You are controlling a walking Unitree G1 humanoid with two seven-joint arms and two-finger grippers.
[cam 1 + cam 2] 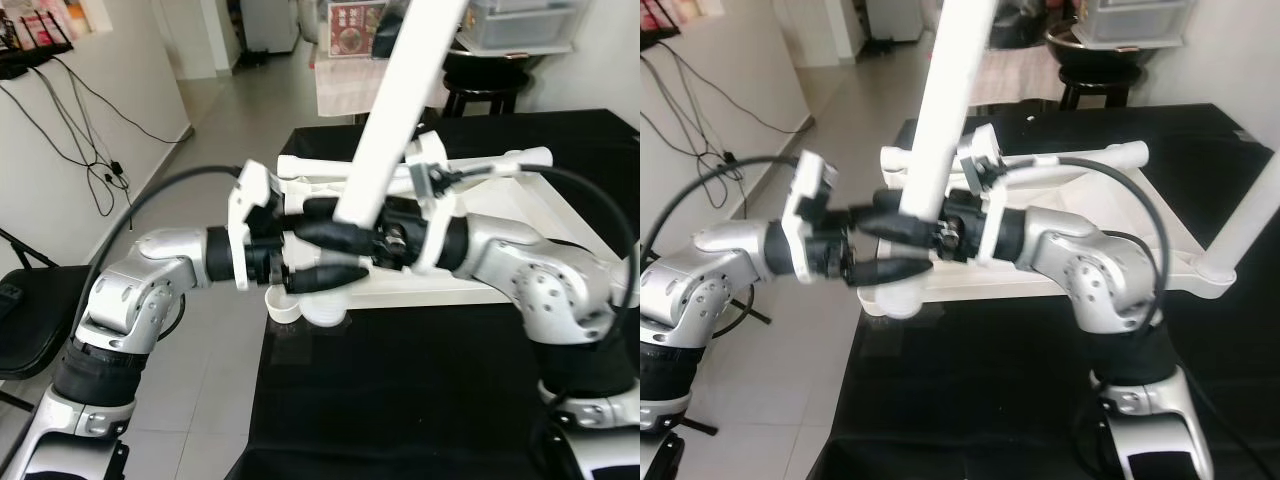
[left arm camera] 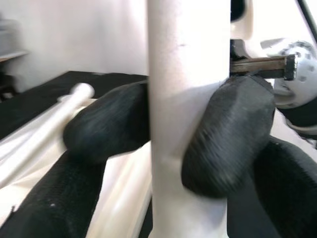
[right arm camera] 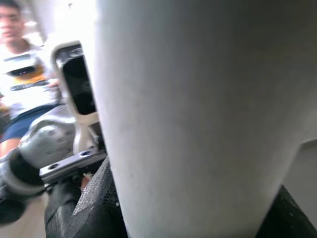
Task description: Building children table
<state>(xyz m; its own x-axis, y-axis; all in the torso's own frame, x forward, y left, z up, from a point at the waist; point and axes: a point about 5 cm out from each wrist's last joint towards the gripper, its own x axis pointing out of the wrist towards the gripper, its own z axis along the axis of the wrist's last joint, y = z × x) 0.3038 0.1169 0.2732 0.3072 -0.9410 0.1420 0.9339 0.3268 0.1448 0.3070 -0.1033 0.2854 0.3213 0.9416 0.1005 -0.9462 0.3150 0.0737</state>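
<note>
Table leg (image 1: 400, 110) upright, clamped from both sides: left gripper (image 1: 335, 255) closed on it, right gripper (image 1: 345, 240) closed on it. Upturned tabletop (image 1: 560, 225) on black surface (image 1: 400, 400).

White tabletop (image 1: 560, 235) lay upside down on black surface, underside rim facing up. White round leg (image 1: 395, 110) stood upright at near left corner, tilted slightly, lower end at corner socket (image 1: 300, 305), clamped from both sides between black fingers (image 2: 225, 134). Second white leg (image 1: 480, 162) lay flat along far edge of tabletop. Third leg (image 1: 1252, 225) rose upright at near right corner. Finish on all parts plain, matte white, unmarked.
</note>
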